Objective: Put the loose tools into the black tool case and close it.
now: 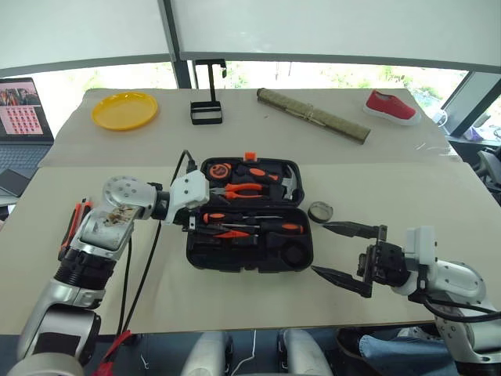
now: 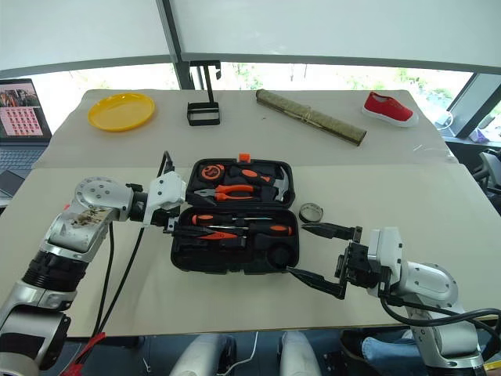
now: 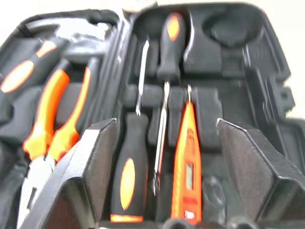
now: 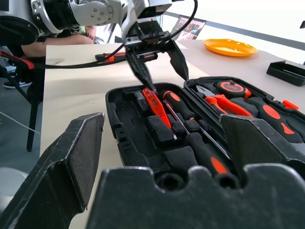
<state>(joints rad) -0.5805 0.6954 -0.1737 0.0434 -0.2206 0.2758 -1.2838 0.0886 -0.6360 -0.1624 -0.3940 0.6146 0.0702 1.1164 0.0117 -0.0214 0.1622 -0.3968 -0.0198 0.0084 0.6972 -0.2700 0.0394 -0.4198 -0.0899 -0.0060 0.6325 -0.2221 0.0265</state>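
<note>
The black tool case [image 1: 202, 256] lies open and flat in the middle of the table. Its near half holds two orange-and-black screwdrivers [image 1: 275, 227] and the slim orange tester screwdriver [image 3: 187, 167]. My left gripper [image 1: 196, 223] hovers over the case's left end, open, its fingers [image 4: 143, 71] astride the tester with nothing held. The dark roll of tape [image 1: 320, 211] sits on the table just right of the case. My right gripper [image 1: 321, 249] stands open and empty, close in front of the tape. The orange-and-black utility knife [image 1: 76, 223] lies at the far left, partly behind my left arm.
The case's far half holds pliers [image 1: 244, 189], a hammer [image 1: 288, 186] and a tape measure [image 1: 220, 169]. Along the back stand a yellow plate [image 1: 124, 110], a black wire stand [image 1: 207, 112], a rolled mat [image 1: 313, 115] and a red shoe [image 1: 390, 106]. A laptop [image 1: 23, 110] sits far left.
</note>
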